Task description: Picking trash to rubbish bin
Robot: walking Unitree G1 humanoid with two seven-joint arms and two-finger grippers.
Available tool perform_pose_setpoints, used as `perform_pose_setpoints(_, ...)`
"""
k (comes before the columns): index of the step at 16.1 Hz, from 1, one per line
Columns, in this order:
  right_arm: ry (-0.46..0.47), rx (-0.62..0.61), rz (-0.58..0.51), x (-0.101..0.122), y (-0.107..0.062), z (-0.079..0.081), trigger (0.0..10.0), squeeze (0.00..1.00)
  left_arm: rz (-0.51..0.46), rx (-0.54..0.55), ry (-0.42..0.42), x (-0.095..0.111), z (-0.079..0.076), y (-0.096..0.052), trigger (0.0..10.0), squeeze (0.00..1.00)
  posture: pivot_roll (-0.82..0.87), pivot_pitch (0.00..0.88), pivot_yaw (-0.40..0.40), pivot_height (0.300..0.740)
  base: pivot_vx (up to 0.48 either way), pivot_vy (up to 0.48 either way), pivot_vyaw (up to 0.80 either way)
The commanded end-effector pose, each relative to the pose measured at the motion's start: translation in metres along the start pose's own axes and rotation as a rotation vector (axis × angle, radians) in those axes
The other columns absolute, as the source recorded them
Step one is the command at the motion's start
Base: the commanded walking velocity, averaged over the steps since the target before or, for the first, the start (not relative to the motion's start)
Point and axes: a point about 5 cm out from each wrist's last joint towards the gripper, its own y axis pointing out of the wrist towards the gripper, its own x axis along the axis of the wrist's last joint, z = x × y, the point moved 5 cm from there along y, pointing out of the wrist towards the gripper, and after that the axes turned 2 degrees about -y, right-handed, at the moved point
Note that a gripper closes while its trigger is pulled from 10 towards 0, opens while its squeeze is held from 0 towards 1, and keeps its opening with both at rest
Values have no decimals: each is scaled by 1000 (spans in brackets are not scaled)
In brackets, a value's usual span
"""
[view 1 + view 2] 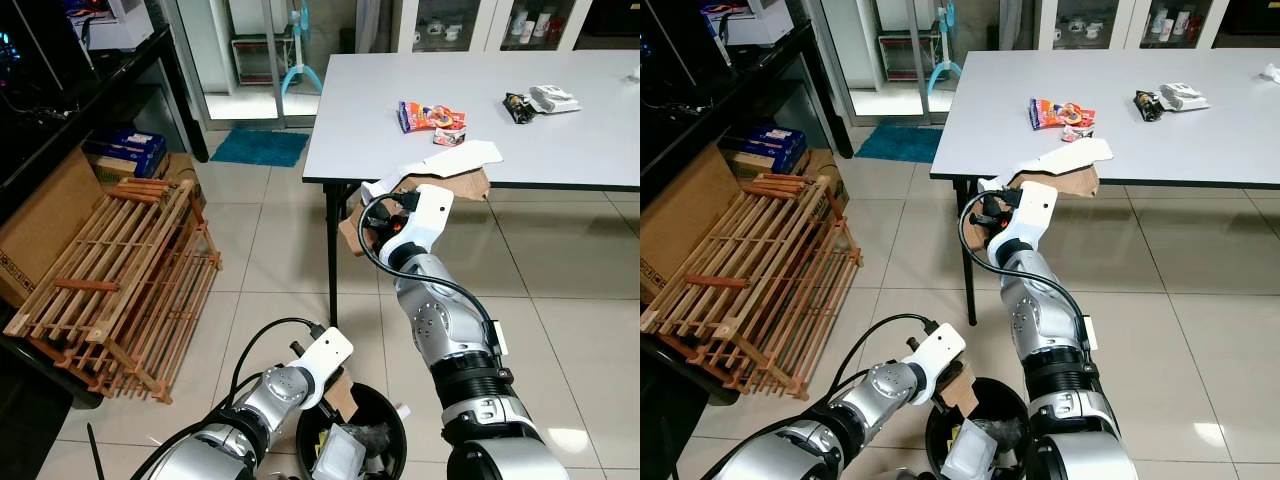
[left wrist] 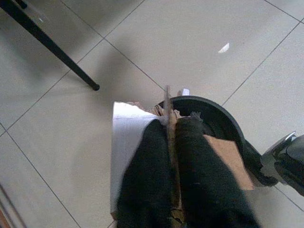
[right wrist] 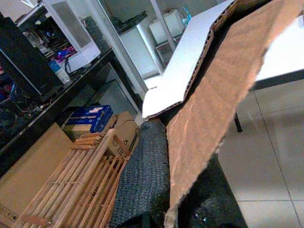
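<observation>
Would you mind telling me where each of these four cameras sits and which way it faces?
Left eye view: on the head, facing forward and down at the white table, wooden rack and rubbish bin; both silver arms show.
Right eye view: same head, same scene, slightly offset.
Left wrist view: on the left wrist, looking down along the left gripper, shut on a cardboard piece over the bin.
Right wrist view: along the right gripper, shut on a cardboard sheet.
Shared: bin, rack.
</observation>
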Motion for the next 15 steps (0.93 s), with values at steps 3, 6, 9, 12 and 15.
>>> perform_pose_setpoints(3, -9, 14, 6, 1, 1, 5, 10000, 0, -9, -7, 13, 4, 2, 0, 10000, 1000, -8, 0, 96, 740, 0, 0, 0)
perform_pose_setpoints(6, -10, 14, 6, 1, 1, 5, 10000, 0, -12, -9, 11, 4, 1, 0, 10000, 1000, -10, 0, 98, 740, 0, 0, 0)
perform_pose_setpoints(9, -9, 14, 7, 0, 1, 6, 10000, 0, -19, 11, 3, 4, 5, -1, 10000, 0, -9, 0, 98, 740, 0, 0, 0)
perform_pose_setpoints(12, -10, 13, 6, 1, 1, 5, 10000, 0, -25, 97, -39, 4, 24, -5, 10000, 0, -11, 0, 99, 740, 0, 0, 0)
perform_pose_setpoints(15, -13, 1, 10, 1, 1, 2, 10000, 0, -68, 368, -116, 6, 81, -24, 10000, 0, -3, 0, 95, 740, 0, 0, 0)
